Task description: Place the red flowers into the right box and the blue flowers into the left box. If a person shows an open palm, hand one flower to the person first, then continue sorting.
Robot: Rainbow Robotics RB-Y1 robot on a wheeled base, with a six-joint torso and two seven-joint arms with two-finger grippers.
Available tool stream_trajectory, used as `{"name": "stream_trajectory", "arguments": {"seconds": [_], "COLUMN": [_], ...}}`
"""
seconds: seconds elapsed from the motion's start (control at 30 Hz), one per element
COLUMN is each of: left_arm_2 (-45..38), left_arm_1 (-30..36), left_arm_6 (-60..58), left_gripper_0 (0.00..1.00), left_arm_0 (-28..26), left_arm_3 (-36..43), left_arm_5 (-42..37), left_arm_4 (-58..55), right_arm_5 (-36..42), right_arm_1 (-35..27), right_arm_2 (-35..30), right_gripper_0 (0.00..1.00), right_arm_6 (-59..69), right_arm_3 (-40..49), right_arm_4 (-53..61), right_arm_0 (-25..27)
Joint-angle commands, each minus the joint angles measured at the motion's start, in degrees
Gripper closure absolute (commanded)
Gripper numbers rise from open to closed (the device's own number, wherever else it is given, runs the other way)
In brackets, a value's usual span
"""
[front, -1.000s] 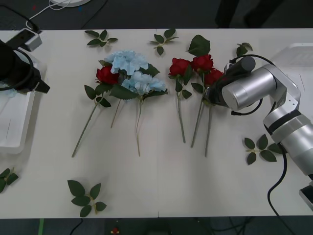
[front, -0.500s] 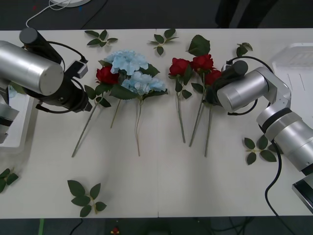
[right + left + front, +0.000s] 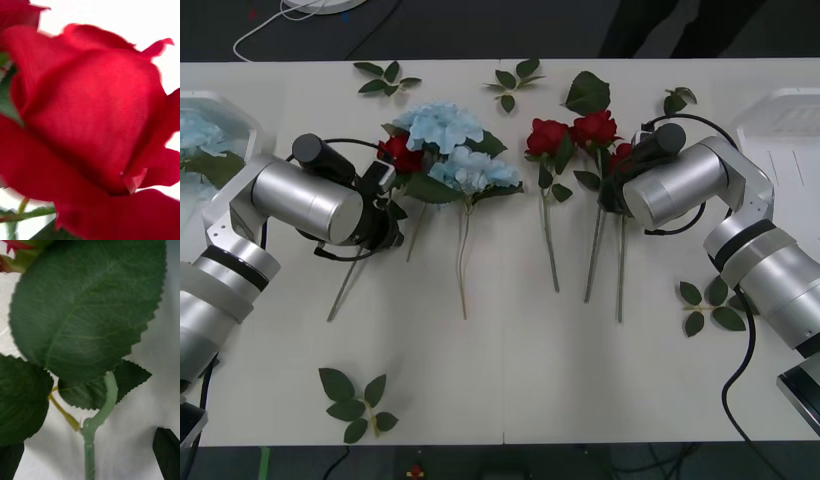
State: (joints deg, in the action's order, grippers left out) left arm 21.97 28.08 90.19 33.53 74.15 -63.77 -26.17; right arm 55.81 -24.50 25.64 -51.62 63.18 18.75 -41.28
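My left gripper [image 3: 385, 215] sits low over the stem of the leftmost red rose [image 3: 396, 152], just left of the two blue flowers [image 3: 455, 145]; up close I see a broad, serrated, matte green leaf [image 3: 88, 305] with fine veins and a smooth pale plastic stem [image 3: 98, 416] bending beneath it, with my dark fingertips [image 3: 167, 452] at either side, apart and not closed on the stem. My right gripper [image 3: 612, 185] is down among the cluster of red flowers [image 3: 580, 135] to the right of the blue ones, hidden behind my brushed-silver forearm, so I cannot tell how its jaws stand; its camera is pressed against soft, velvety crimson petals [image 3: 90, 127] curled in tight layers. The blue flowers are fluffy, pale, wide clusters with large leaves and thin stems lying flat on the smooth white table [image 3: 510, 360]. The left box [image 3: 220, 110], a shallow white plastic tray with rounded corners, lies far left of the blue flowers and holds two pale blue blooms; the right box [image 3: 785, 110] lies far right of them. Loose leaf sprigs [image 3: 358, 403] are scattered around the table.
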Motion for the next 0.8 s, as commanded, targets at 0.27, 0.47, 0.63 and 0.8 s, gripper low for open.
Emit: {"name": "stream_trajectory", "arguments": {"seconds": [0.27, 0.47, 0.63, 0.8], "left_arm_2": [3.61, 4.05, 3.96, 1.68], "left_arm_1": [-1.88, -1.88, -1.45, -0.65], "left_arm_6": [-0.37, -0.72, -0.90, -0.99], "left_gripper_0": [0.61, 1.00, 1.00, 1.00], "left_arm_0": [2.24, 2.24, 2.42, 2.68], "left_arm_3": [-1.99, -1.99, -1.99, -0.68], "left_arm_5": [5.76, 6.73, 7.25, 7.08], "left_arm_4": [1.47, 2.53, 2.61, 2.53], "right_arm_5": [-0.88, 7.65, 13.63, 13.80], "right_arm_1": [0.33, -4.59, -8.73, -14.35], "right_arm_2": [0.82, -1.64, -6.48, -10.87], "right_gripper_0": [1.00, 1.00, 1.00, 1.00], "right_arm_6": [1.26, -4.19, -10.43, -16.49], "right_arm_3": [1.69, 9.33, 12.50, 12.06], "right_arm_4": [-1.88, -0.82, 0.32, 3.57], "right_arm_0": [-2.58, -2.49, -2.49, -2.31]}}
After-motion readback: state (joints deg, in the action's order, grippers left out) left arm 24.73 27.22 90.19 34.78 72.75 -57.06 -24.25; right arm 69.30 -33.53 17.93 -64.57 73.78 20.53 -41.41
